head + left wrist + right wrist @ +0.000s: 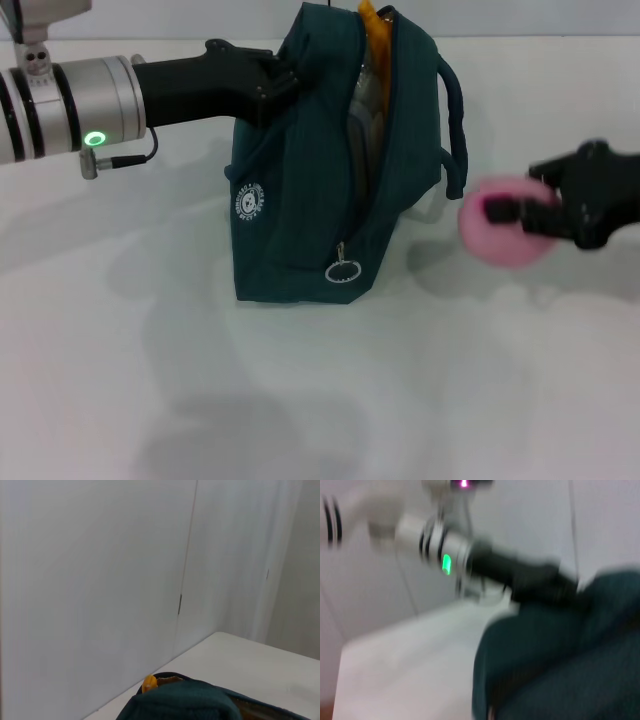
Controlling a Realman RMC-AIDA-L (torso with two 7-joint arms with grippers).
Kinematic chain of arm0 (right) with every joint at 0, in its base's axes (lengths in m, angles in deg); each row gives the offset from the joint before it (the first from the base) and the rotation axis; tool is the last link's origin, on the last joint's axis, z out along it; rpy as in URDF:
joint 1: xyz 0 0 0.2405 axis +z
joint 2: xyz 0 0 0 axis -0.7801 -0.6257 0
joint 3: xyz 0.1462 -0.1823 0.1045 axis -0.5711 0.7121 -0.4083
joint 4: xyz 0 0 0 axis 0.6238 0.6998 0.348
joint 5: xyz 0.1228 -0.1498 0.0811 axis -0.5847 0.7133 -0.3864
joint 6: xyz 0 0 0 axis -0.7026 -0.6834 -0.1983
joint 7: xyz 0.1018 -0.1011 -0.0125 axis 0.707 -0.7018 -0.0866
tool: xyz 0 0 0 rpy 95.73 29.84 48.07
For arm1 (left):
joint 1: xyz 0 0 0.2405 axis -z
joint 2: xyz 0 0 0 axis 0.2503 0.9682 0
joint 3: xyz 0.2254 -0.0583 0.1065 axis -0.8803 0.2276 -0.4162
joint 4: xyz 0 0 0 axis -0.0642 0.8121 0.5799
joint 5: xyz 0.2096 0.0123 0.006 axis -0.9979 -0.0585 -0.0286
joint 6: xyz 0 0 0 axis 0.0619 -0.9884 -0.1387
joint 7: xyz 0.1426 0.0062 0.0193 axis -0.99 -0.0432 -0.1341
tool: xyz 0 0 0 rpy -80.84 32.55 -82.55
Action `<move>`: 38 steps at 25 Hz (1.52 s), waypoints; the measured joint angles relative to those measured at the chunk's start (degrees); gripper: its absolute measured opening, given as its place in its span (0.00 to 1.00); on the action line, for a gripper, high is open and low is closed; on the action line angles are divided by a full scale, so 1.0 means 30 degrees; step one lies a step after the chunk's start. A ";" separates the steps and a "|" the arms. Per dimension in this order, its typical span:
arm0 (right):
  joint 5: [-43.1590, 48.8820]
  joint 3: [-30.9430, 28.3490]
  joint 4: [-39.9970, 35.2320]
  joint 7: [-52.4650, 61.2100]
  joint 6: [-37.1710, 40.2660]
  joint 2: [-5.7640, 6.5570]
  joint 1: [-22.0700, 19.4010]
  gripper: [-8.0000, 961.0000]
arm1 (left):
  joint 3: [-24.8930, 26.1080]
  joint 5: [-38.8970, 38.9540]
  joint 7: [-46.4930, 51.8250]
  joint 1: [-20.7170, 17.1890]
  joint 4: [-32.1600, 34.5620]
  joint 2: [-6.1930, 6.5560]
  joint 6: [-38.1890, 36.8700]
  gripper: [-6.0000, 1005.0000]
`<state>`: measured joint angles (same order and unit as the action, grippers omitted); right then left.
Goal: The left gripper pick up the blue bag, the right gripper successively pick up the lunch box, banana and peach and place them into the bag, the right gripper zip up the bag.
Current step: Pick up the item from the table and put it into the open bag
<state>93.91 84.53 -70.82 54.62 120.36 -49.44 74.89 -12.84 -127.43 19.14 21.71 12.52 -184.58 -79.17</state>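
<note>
While bag is open: left gripper (283, 82) clamps blue bag (300, 190) rim, holding it upright.
Right gripper (522, 211): closed on peach (500, 236), beside bag.
Banana (372, 25): already inside.

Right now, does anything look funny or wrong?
Only a little: the yellow-orange banana pokes out of the top of the open dark teal fabric bag, which the left gripper holds. The right gripper grips the round pink peach.
</note>
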 joint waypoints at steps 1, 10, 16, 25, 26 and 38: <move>-0.0639 -0.0171 0.0506 -0.0454 -0.0239 0.0003 0.0076 0.21 | 0.0000 0.0014 -0.0074 0.0001 0.0000 -0.0002 0.0000 0.12; -0.7532 -0.0373 0.4937 -0.4631 -0.2299 -0.0008 0.1010 0.18 | 0.0006 0.0436 -0.0239 0.0015 0.0131 -0.0043 -0.0251 0.11; -0.9467 -0.0197 0.9114 -0.6344 -0.2697 0.0007 0.3245 0.17 | 0.0140 0.1150 -0.0533 -0.0027 0.0146 -0.0026 -0.0763 0.12; -0.8339 0.2679 1.0579 -0.6517 -0.6308 0.0004 0.4363 0.17 | 0.0136 0.1199 -0.0781 0.0054 0.0028 -0.0014 -0.0686 0.12; -0.8339 0.3077 1.0653 -0.6522 -0.6702 0.0007 0.4422 0.17 | 0.0135 0.1199 -0.0789 0.0055 0.0029 -0.0018 -0.0679 0.12; -0.8204 0.5665 1.0492 -0.6438 -0.7924 0.0000 0.4716 0.24 | 0.0057 0.1088 -0.0796 0.0068 0.0006 -0.0039 -0.0613 0.11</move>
<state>69.29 101.52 -39.34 35.31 96.58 -49.44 89.03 -12.67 -124.17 16.75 21.91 12.54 -184.70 -81.01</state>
